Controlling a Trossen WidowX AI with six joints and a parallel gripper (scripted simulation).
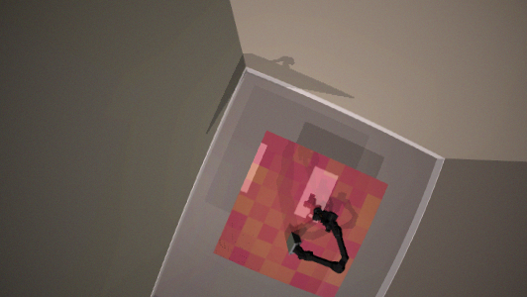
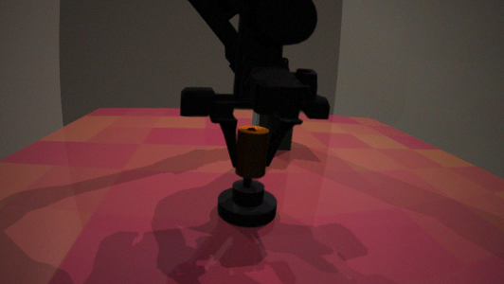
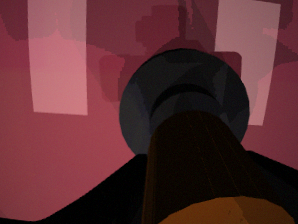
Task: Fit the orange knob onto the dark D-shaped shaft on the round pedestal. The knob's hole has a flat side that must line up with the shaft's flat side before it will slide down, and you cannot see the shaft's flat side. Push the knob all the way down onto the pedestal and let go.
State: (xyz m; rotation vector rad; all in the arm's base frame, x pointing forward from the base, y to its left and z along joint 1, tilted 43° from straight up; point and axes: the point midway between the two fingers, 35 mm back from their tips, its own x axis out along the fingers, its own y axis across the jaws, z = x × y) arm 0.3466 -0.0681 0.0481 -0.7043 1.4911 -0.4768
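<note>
While pedestal (image 2: 247, 213) (image 3: 135, 107) stands below, jaws (image 2: 251, 163) grip orange knob (image 2: 252, 152) (image 3: 200, 160) above shaft (image 2: 247, 182).

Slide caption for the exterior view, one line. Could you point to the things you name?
Black gripper (image 2: 251, 163) clasping an orange cylindrical knob (image 2: 252, 153) above a dark round pedestal (image 2: 247, 215), the shaft (image 2: 247, 182) partly visible between them.
</note>
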